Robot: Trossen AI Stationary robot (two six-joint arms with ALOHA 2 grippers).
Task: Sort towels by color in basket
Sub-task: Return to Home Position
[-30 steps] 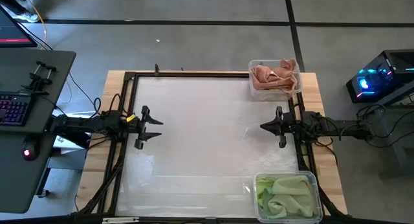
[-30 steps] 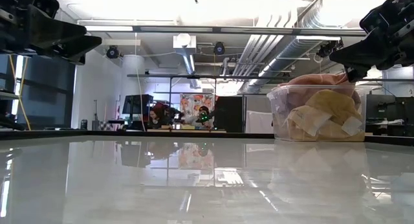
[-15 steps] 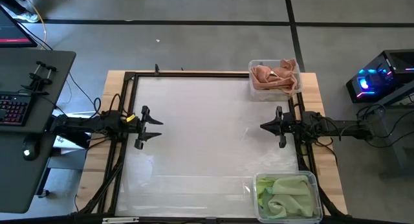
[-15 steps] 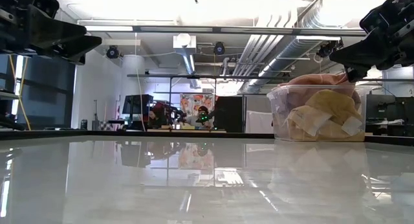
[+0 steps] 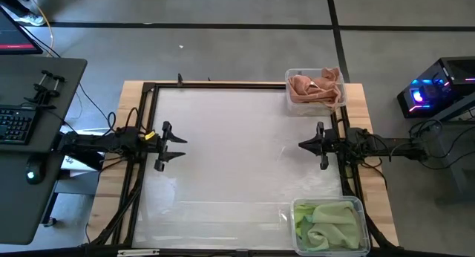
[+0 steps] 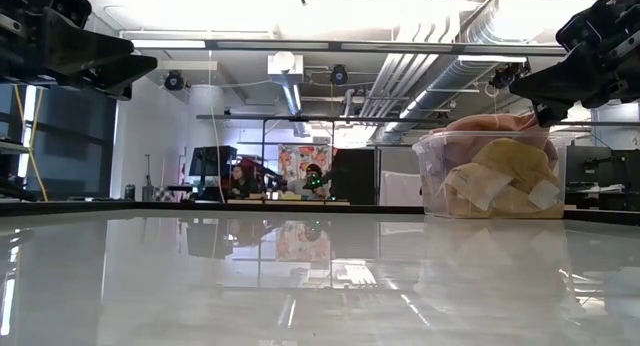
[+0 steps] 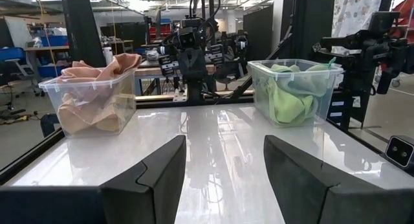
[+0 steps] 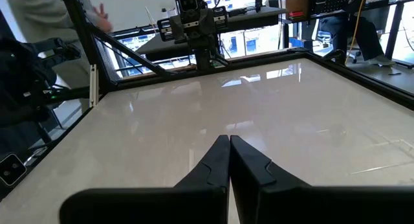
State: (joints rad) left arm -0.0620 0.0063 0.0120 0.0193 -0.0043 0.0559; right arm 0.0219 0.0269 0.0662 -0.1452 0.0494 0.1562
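Towels (image 5: 326,223) are all binned. Green ones fill the near bin (image 7: 291,67), crumpled folds heaped to its rim. They look light and limp, likely to drape and slip, so a raised fold atop the heap seems the best place to pinch. Midway up the table (image 5: 223,153), the left gripper (image 5: 183,148) hangs with fingers spread. Opposite it, the right gripper (image 5: 300,145) has its fingers pressed together. Both are empty. The far bin (image 7: 87,88) holds pink and yellow ones.

Two clear bins were counted, a pink-towel bin (image 5: 288,93) and a green-towel bin (image 5: 327,200), and two grippers, a left gripper (image 5: 183,147) and a right gripper (image 5: 300,145).
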